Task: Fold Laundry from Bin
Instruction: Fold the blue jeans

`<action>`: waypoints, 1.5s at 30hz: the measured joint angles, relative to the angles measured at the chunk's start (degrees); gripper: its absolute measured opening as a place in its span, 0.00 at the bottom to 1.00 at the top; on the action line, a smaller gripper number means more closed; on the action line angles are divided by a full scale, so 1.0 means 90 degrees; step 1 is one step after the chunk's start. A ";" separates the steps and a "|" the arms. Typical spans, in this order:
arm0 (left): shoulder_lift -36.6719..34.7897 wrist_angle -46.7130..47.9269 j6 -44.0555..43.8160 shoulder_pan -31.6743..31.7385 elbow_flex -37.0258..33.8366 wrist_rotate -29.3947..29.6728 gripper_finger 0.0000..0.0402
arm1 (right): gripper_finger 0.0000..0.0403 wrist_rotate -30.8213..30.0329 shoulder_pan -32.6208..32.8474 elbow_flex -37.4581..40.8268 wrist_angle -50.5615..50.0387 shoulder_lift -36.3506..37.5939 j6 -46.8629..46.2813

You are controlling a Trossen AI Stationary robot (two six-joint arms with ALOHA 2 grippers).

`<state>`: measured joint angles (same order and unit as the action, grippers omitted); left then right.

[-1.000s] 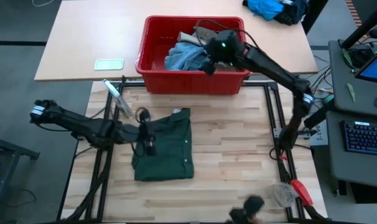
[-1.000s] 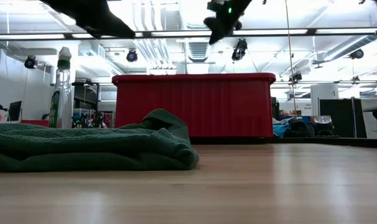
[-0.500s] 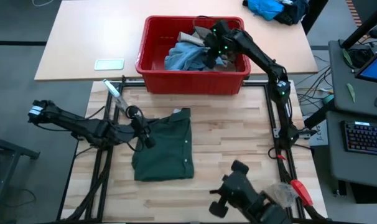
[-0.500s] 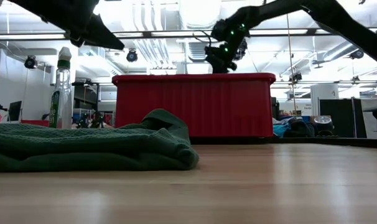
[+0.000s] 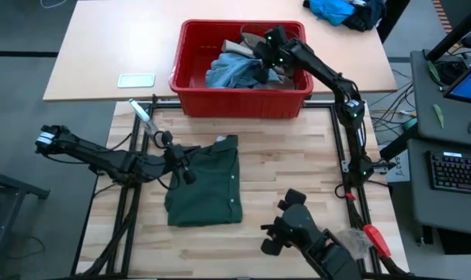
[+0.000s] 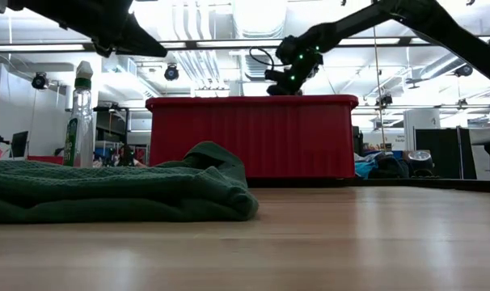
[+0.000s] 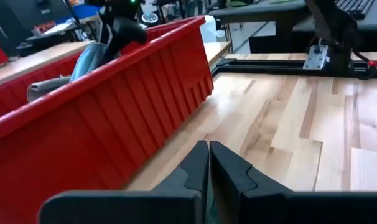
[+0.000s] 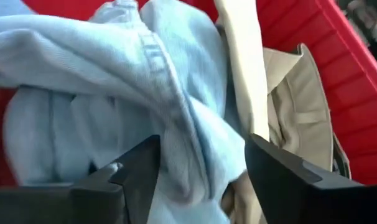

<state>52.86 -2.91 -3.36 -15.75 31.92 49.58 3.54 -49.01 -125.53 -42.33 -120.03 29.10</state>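
The red bin point(image 5: 239, 103) stands at the table's far side, also in the low view point(image 6: 253, 137). In it lie light blue denim trousers point(image 8: 107, 74) and a khaki piece point(image 8: 300, 106). My right gripper point(image 8: 201, 163) is open just over the bin point(image 5: 261, 68), a finger on either side of a denim fold. A dark green shirt lies folded flat on the wooden table. My left gripper point(image 7: 208, 163) is shut and hangs above the shirt's left edge point(image 5: 186, 174), clear of them. My right gripper comes down into the bin from above, slanting from the table's right side. Its open fingers point(image 8: 135, 171) stand astride a fold of the light blue denim point(image 8: 195, 124). Whether they touch the cloth, I cannot tell.
A spray bottle point(image 5: 142, 117) stands left of the bin. A pale card point(image 5: 136, 79) lies on the far table, and a bright blue cloth heap point(image 5: 336, 9) sits at the far right. A dark jointed thing point(image 5: 301, 233) shows over the near edge, next to a clear bottle point(image 5: 360, 241).
My right gripper has come down from high above the table to the bin's rim, over the denim. The dark thing at the near edge has come farther into view. The shirt has not moved.
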 joint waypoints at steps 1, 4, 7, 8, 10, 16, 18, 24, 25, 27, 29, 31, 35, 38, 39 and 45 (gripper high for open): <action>0.0013 -0.0043 0.0042 0.0000 -0.0002 0.0000 0.00 | 0.56 0.0009 -0.0002 0.0115 0.0202 0.0000 -0.0037; 0.0074 -0.0120 0.0146 0.0000 -0.0019 0.0002 0.00 | 0.55 0.0428 -0.0012 0.0455 0.0783 -0.0010 -0.0305; 0.0159 -0.0120 0.0153 0.0005 -0.0018 0.0002 0.00 | 0.44 0.0785 -0.0002 0.0616 0.1171 -0.0015 -0.0547; 0.0193 -0.0121 0.0152 0.0005 -0.0016 0.0002 0.00 | 0.38 0.0799 0.0002 0.0621 0.1264 -0.0013 -0.0587; 0.0270 -0.0174 0.0147 0.0005 -0.0015 0.0002 0.00 | 0.23 0.0853 0.0002 0.0574 0.1261 0.0000 -0.0613; 0.0596 -0.0288 0.0105 0.0005 -0.0017 0.0002 0.00 | 0.04 0.1581 0.0000 -0.0016 0.1253 0.0151 -0.1228; 0.0714 -0.0361 0.0123 0.0007 -0.0016 0.0003 0.00 | 0.03 0.1763 0.0032 -0.0256 0.1267 0.0281 -0.1505; 0.0934 -0.0546 0.0153 0.0010 0.0019 0.0100 0.00 | 0.03 0.1774 0.0356 -0.1011 0.1287 0.0796 -0.1791; 0.0950 -0.0559 0.0153 0.0010 0.0019 0.0184 0.00 | 0.03 0.1774 0.0441 -0.1045 0.1405 0.0955 -0.1811; 0.0957 -0.0561 0.0156 0.0010 0.0019 0.0329 0.00 | 0.03 0.1774 0.0603 -0.0984 0.1789 0.1352 -0.1922; 0.0955 -0.0580 0.0155 0.0010 0.0019 0.0432 0.00 | 0.03 0.1773 0.0771 -0.0984 0.2009 0.1712 -0.1958; 0.0955 -0.0582 0.0167 0.0012 0.0019 0.0443 0.00 | 0.03 0.1772 0.0940 -0.0992 0.2036 0.2044 -0.1969; 0.0952 -0.0584 0.0178 0.0012 0.0019 0.0444 0.00 | 0.03 0.1769 0.1385 -0.0992 0.1937 0.2592 -0.1982; 0.0952 -0.0586 0.0195 0.0012 0.0019 0.0447 0.00 | 0.03 0.1771 0.1793 -0.0992 0.1802 0.2893 -0.1999; 0.0952 -0.0587 0.0237 0.0012 0.0019 0.0447 0.00 | 0.03 0.1769 0.1934 -0.0992 0.1745 0.2972 -0.2007; 0.0950 -0.0639 0.0484 0.0012 0.0019 0.0449 0.00 | 0.03 0.1754 0.2874 -0.0992 0.1455 0.3456 -0.2596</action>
<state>61.41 -8.67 1.00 -15.64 32.10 53.63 19.32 -23.15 -134.45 -29.24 -88.92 5.73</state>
